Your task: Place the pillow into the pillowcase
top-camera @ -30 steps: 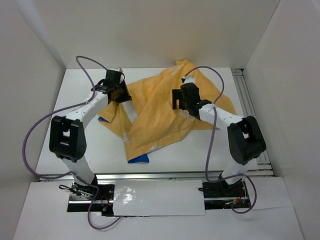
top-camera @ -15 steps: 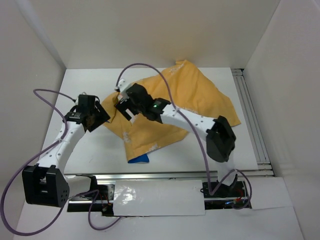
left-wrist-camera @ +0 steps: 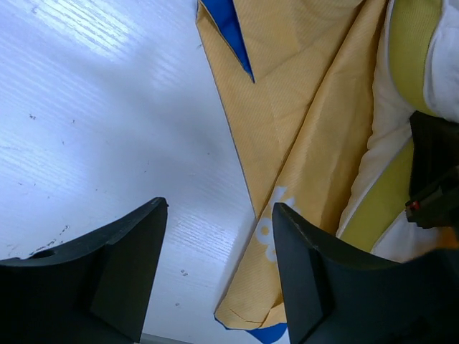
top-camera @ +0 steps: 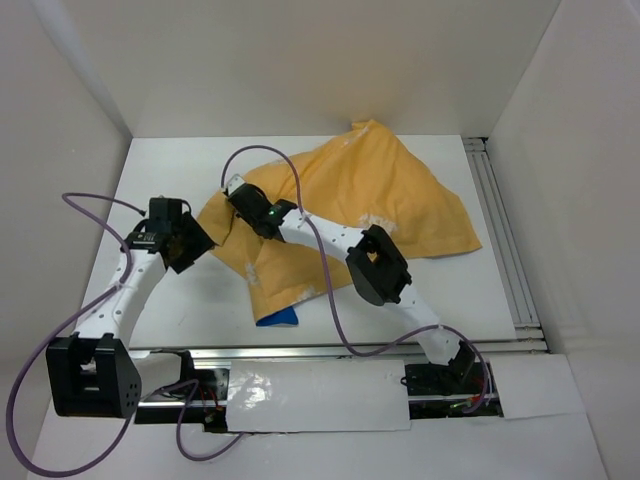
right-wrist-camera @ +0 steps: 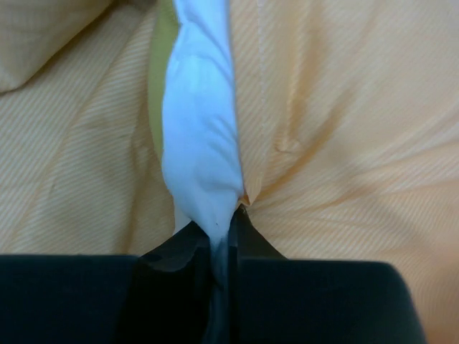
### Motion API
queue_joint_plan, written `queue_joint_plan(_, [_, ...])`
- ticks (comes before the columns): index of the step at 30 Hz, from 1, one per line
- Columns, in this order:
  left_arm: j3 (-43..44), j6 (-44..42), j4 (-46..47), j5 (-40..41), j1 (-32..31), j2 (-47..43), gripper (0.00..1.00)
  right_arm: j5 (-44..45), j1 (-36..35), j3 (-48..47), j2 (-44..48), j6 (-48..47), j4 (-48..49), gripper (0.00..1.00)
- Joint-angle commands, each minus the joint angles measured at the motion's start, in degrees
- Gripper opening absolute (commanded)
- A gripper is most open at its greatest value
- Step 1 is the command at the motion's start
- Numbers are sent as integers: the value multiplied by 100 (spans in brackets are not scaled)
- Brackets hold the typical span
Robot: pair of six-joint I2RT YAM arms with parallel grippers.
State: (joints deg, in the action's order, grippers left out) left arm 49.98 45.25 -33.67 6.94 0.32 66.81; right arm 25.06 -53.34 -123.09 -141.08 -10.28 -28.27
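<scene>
Pinching the pillow edge, right tool, pillowcase bunched around, left tool wide over table.

Robot lab test cell. Plain white panels box in white table on three sides (bare matte board, seams at corners). Aluminium rail runs along near edge, slotted rails along right side. Left arm and right arm bolted at near rail. Purple cables loop loose overhead. Exposed wiring at arm bases. Glossy white sheet lies between bases.
</scene>
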Motion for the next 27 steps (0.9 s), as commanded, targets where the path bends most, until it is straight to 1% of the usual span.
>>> queue_joint_plan(1, [-5, -86, 264, -254, 56, 78, 72, 367, 289, 143, 175, 789, -356, 0])
queue_joint_plan(2, [-5, -218, 395, -315, 56, 78, 71, 368, 359, 414, 386, 843, -224, 0])
queue_joint_plan(3, [-75, -384, 544, -438, -100, 78, 66, 255, 360, 609, 927, 844, 204, 0])
queue_joint_plan(4, [-137, -647, 702, -552, -189, 0, 65, -277, 455, 811, 1229, 905, 408, 0])
queue_joint_plan(5, [-137, -771, 1061, -814, -303, -1, 63, -587, 587, 1161, 1519, 905, 593, 0])
queue_joint_plan(6, [-216, -868, 1247, -921, -556, -62, 61, -842, 649, 1303, 2044, 1001, 743, 0])
queue_joint_plan(8, [-295, -1052, 1616, -1175, -795, -115, 57, -1517, 807, 1497, 2443, 1063, 998, 0])
queue_joint_plan(9, [-374, -1115, 2018, -1256, -1005, -167, 55, -1713, 860, 1637, 2705, 1133, 999, 0])
queue_joint_plan(10, [-427, -1115, 2205, -1317, -1112, -220, 53, -1880, 861, 1639, 2795, 1134, 999, 0])
queue_joint_plan(11, [-479, -1220, 2407, -1457, -1226, -221, 52, -2134, 948, 1691, 2866, 1256, 999, 0])
queue_joint_plan(12, [-541, -1221, 2870, -1511, -1427, -299, 52, -2250, 1018, 1692, 2866, 1257, 999, 0])
queue_joint_plan(14, [-760, -1221, 3260, -1511, -1595, -431, 52, -2504, 1071, 1692, 3067, 1405, 911, 0])
queue_joint_plan(17, [-876, -1081, 3848, -1572, -1754, -484, 52, -2734, 1124, 2042, 3472, 1459, 1191, 0])
queue_joint_plan(18, [-936, -1002, 3955, -1642, -1850, -484, 52, -2804, 1124, 2287, 3577, 1520, 1297, 0])
queue_joint_plan(20, [-937, -879, 4105, -1643, -2035, -362, 55, -2988, 1124, 2473, 3867, 1521, 1499, 0])
queue_joint_plan(21, [-885, -713, 4158, -1469, -2105, -300, 55, -3146, 1124, 2569, 3955, 1521, 1561, 0])
queue_joint_plan(24, [-526, -711, 4062, -1293, -2343, 16, 55, -3078, 1071, 3017, 4342, 1521, 1711, 0])
queue_joint_plan(25, [-446, -659, 3905, -1135, -2395, 78, 55, -2790, 932, 3254, 4430, 1521, 1711, 0])
queue_joint_plan(27, [-322, -658, 3781, -959, -2589, 149, 55, -2533, 931, 3448, 4650, 1521, 1773, 0])
